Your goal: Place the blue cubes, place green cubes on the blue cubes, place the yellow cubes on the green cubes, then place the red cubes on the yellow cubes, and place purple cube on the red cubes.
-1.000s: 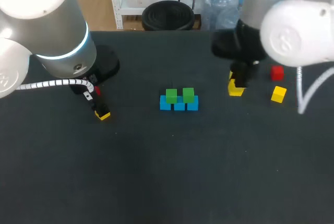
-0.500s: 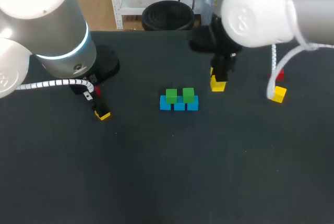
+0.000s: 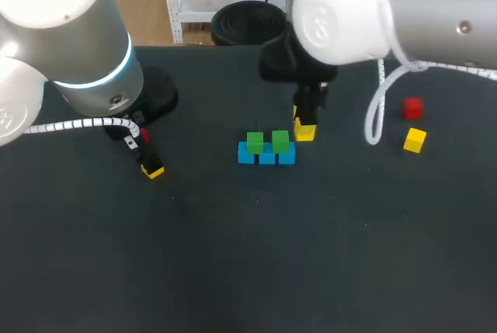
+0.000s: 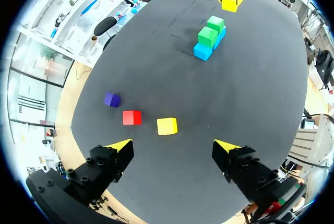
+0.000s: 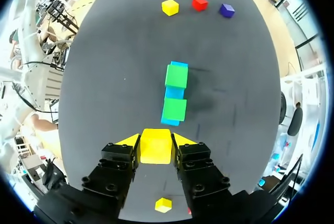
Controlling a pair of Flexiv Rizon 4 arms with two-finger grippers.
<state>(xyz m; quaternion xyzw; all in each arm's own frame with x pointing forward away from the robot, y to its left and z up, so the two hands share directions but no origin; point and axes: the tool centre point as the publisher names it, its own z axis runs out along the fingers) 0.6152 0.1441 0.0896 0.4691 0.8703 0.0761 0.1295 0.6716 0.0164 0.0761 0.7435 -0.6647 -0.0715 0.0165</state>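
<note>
A row of blue cubes (image 3: 266,156) lies mid-table with two green cubes (image 3: 255,143) (image 3: 280,141) on top. My right gripper (image 3: 304,125) hangs just right of that stack, shut on a yellow cube (image 3: 304,132). In the right wrist view this yellow cube (image 5: 155,148) sits between the fingers, with the green cubes (image 5: 176,92) ahead. My left gripper (image 4: 177,148) stands open at the table's left. A yellow cube (image 4: 167,126), a red cube (image 4: 132,117) and a purple cube (image 4: 111,99) lie just ahead of it.
At the right of the table lie a red cube (image 3: 412,106) and another yellow cube (image 3: 415,140). The left arm's big grey body (image 3: 70,30) hangs over the table's left rear. The near half of the dark table (image 3: 256,263) holds nothing.
My right arm has carried the yellow cube leftward, from near the right-hand cubes to just beside the blue and green stack. The left arm has not moved.
</note>
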